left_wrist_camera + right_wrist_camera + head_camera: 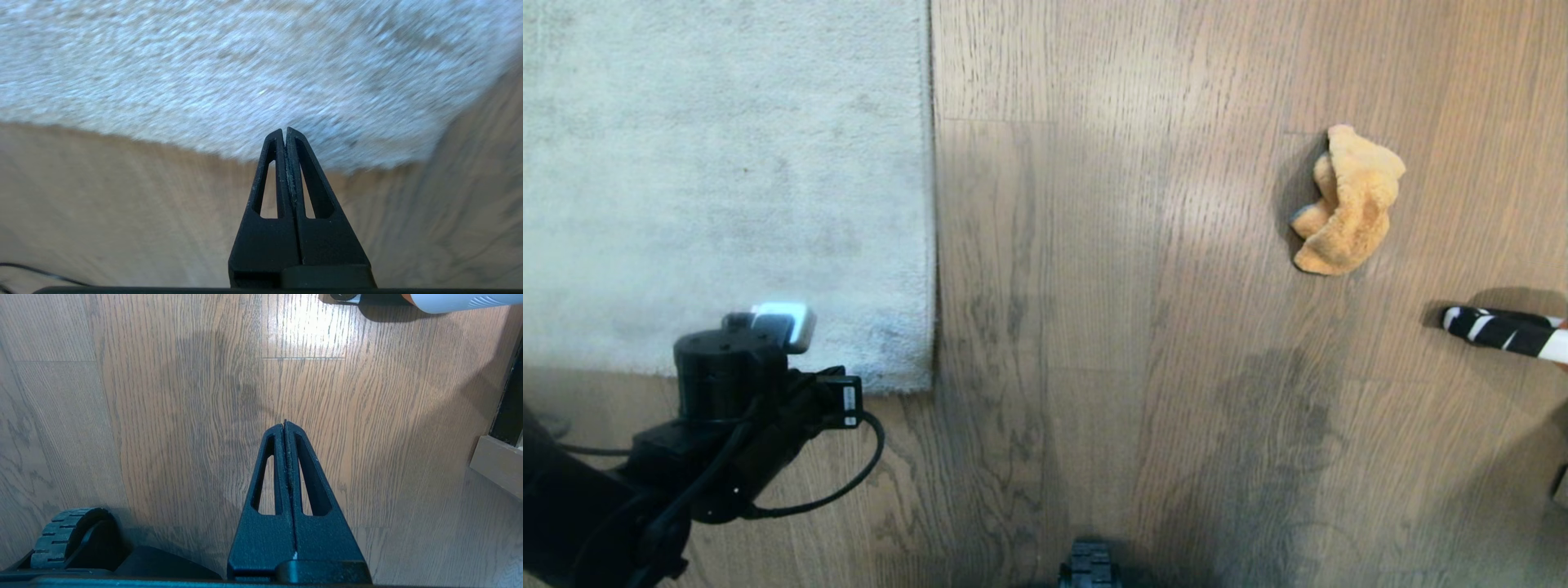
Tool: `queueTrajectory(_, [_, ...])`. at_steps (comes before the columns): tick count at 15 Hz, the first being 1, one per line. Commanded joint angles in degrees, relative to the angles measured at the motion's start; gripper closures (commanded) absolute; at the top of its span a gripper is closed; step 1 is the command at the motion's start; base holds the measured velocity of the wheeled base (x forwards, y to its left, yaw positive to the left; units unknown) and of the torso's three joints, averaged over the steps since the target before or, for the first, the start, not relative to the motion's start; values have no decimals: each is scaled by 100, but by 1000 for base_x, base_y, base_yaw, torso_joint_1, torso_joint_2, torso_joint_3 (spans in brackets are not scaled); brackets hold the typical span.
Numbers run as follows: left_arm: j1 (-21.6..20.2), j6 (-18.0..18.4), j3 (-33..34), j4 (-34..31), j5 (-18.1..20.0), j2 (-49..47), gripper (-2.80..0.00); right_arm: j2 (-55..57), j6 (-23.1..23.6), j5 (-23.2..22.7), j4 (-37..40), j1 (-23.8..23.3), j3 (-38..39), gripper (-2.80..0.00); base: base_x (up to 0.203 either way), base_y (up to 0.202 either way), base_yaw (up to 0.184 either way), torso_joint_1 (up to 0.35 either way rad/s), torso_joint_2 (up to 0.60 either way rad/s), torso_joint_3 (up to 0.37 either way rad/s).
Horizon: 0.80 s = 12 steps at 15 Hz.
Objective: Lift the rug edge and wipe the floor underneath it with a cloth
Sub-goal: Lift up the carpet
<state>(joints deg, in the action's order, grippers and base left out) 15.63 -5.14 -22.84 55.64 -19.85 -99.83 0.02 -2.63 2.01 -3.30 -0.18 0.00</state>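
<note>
The pale grey short-pile rug (727,180) lies flat at ten o'clock in my head view, its near corner at about eight o'clock. My left claw (285,132) hangs over that corner, pressed shut and empty, the tips pointing at the pile just inside the edge. The small orange-tan plush cloth (1347,200) sits crumpled at two o'clock, well apart from the rug on the brown wood-grain plank floor (1111,327).

With shut tips I judge I could only press on the pile or skid off it; opened too late, I would catch nothing. A black-and-white striped object (1503,331) lies at three o'clock, near the cloth. Bare planks run wide between rug and cloth. My right claw (285,426) is parked shut over floor.
</note>
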Motion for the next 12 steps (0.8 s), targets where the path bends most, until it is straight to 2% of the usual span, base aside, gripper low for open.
queueTrajectory(1, [153,-171,-232,-182,-12,24,0,6,-1,1,-4,1,0,0,0,0,0,0,0,0])
queueTrajectory(4, [366,-479,-455,-722,5,312,0,6,-1,1,-4,1,0,0,0,0,0,0,0,0])
queueTrajectory(7, [703,-1026,-787,-1703,23,674,0,6,-1,1,-4,1,0,0,0,0,0,0,0,0])
queueTrajectory(12, [889,-1092,-1126,-1837,0,472,0,6,-1,1,-4,1,0,0,0,0,0,0,0,0])
